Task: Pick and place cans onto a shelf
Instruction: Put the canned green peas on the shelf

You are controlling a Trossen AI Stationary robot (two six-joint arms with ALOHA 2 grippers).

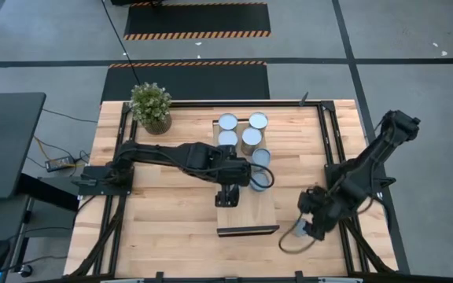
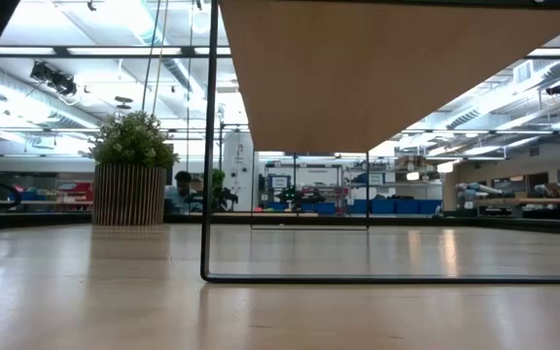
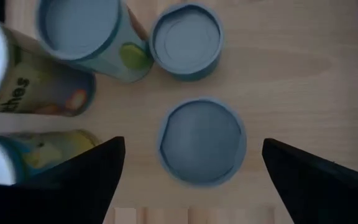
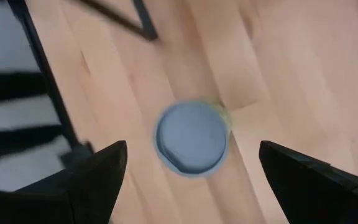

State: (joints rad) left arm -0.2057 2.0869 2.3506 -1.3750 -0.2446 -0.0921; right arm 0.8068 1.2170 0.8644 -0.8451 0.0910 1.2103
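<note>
The shelf (image 1: 246, 216) is a light-wood plank raised on a thin black frame; the low view shows its underside (image 2: 397, 78). Several silvery cans (image 1: 251, 138) stand upright at its far end. My left gripper (image 1: 233, 178) is open above the nearest of them (image 3: 202, 142) and points down, one finger on each side, apart from it. My right gripper (image 1: 311, 224) is open above one can (image 4: 191, 138) that stands upright on the tabletop right of the shelf, fingers either side and clear of it.
A potted plant (image 1: 151, 108) stands at the table's far left, and also shows in the low view (image 2: 132, 180). Black frame rails (image 1: 325, 134) run along both sides of the table. The near half of the shelf is bare wood. More cans (image 3: 188, 40) stand close behind the left gripper's can.
</note>
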